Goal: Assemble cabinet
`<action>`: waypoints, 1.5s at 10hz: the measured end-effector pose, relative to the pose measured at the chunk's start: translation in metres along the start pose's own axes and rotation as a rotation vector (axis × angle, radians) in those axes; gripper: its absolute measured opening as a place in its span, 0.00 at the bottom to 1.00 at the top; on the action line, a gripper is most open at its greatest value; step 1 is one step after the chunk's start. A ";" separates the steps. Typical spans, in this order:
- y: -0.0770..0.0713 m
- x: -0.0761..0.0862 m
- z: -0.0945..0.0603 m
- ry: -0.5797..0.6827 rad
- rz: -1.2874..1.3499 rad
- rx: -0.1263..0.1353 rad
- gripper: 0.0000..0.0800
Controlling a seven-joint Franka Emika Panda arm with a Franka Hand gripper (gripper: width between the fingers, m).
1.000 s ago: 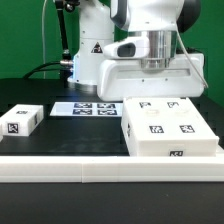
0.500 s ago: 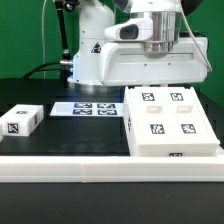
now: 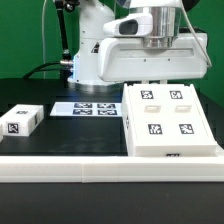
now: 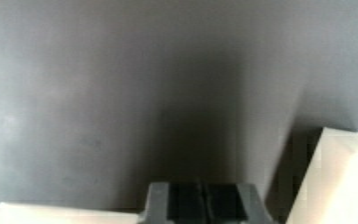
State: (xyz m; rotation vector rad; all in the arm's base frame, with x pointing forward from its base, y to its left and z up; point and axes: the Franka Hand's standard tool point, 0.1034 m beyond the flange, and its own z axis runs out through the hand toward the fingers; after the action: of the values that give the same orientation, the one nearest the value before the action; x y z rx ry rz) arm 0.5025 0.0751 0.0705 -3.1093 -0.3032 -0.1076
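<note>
The cabinet is one large white box being tipped up by its far edge on the black bench, toward the exterior view's right, with its broad face up. That face shows two panels side by side, each with tags and a small knob near the middle. By their look the panels are already fitted to the body, so the greater part of the assembly seems done.

One loose part is left: a small white block with several tags, which sits well apart from the cabinet at the exterior view's left. The marker board lies flat between the two, farther back. The block most likely still has to be fetched, brought over and joined to the cabinet. How it attaches cannot be read from here.

The arm has its closed fingers behind the far edge of the cabinet and is tipping it up. In the wrist view the gripper has its two dark fingers pressed together with only a thin line between them and nothing pinched. It hovers over bare dark bench, with a white edge beside it, probably the cabinet.
</note>
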 end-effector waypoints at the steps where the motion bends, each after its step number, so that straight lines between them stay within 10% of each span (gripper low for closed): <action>1: 0.003 0.001 -0.003 0.004 -0.004 0.000 0.00; 4: 0.007 0.009 -0.030 -0.047 -0.006 0.007 0.00; 15: 0.017 0.022 -0.041 -0.081 -0.017 0.013 0.00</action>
State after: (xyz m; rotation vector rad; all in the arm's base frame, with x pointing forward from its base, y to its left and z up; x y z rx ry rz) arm 0.5249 0.0616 0.1133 -3.1038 -0.3314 0.0205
